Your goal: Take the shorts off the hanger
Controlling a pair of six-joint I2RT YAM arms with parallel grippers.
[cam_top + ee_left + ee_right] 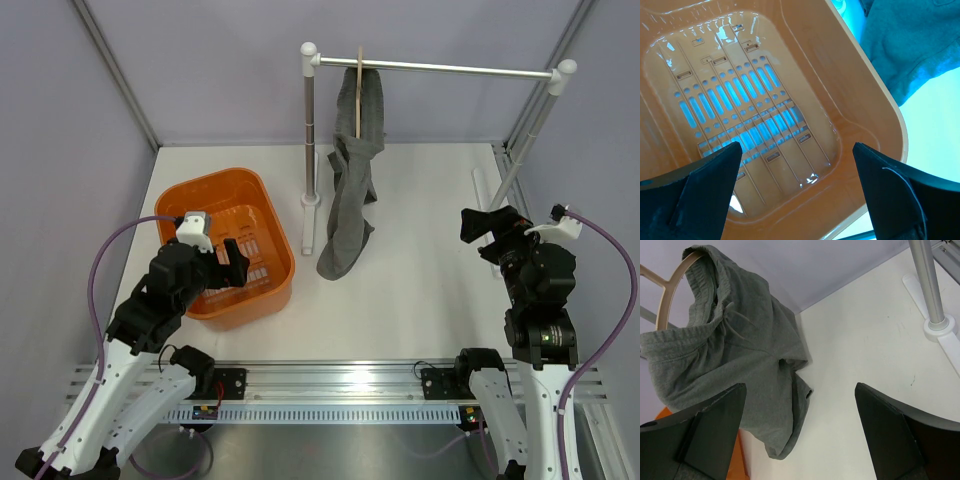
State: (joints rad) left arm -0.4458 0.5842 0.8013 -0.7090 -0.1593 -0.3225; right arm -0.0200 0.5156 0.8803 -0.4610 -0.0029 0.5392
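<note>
Right hand (800,386) gapes near floppy grey shorts (740,355) on curved hanger (669,290).

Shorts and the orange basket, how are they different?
The shorts are grey and floppy; the orange basket is bright and stiff. The shorts hang from the hanger on the rail, reaching down to the table; the basket sits flat on the table. The shorts are plain cloth; the basket has a slotted floor. Both look about equally long from above.
</note>
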